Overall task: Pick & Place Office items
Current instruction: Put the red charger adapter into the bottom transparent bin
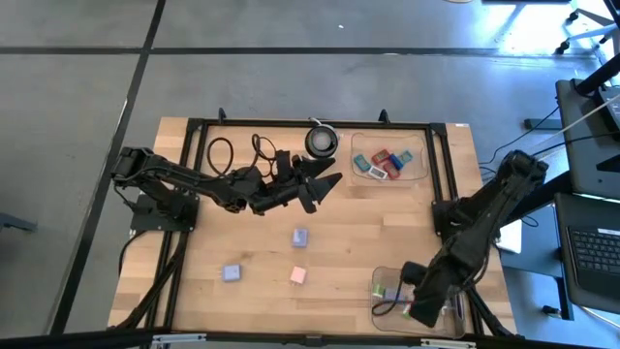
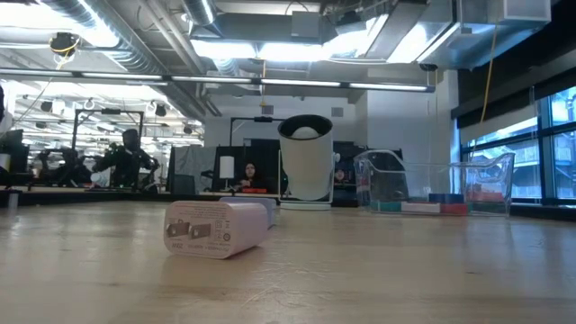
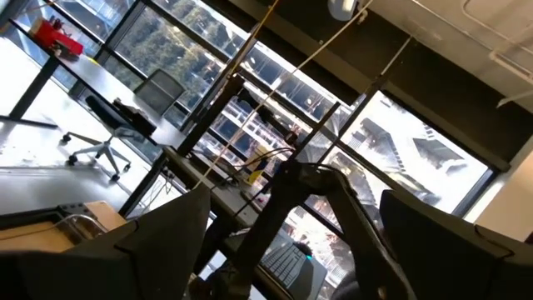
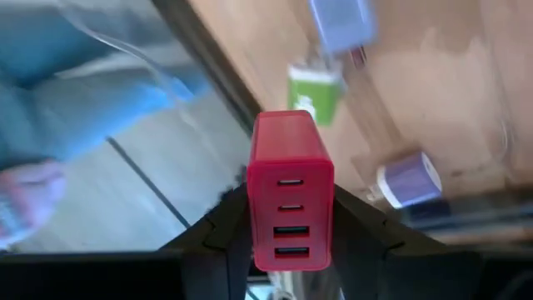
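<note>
The right end effector (image 4: 290,242) is narrowed onto a red block (image 4: 291,200), one dark finger (image 4: 221,229) pressed to each side. The block is an upright box with four small slots stacked down the face toward the camera. In the high view this end effector (image 1: 415,302) sits at about five o'clock on the bench (image 1: 329,242), over the near clear tray (image 1: 383,281). Beyond the red block the wrist view shows a green block (image 4: 315,96), a lilac block (image 4: 343,23) and a second lilac piece with a white face (image 4: 408,179); whether they touch one another cannot be told.

The left end effector (image 1: 325,188) hangs near the bench's centre toward twelve o'clock, fingers spread wide, holding nothing.

Three loose blocks lie on the bare wood: a lilac one (image 1: 300,237) at centre, another lilac one (image 1: 232,273) at about seven o'clock, and a pink one (image 1: 298,275) at six. The far tray (image 1: 417,145) at one o'clock holds red, blue and teal blocks (image 1: 383,163) packed close. In the low view a pale block (image 2: 216,229) lies on its side in front of a white-and-black cylinder (image 2: 306,162).
</note>
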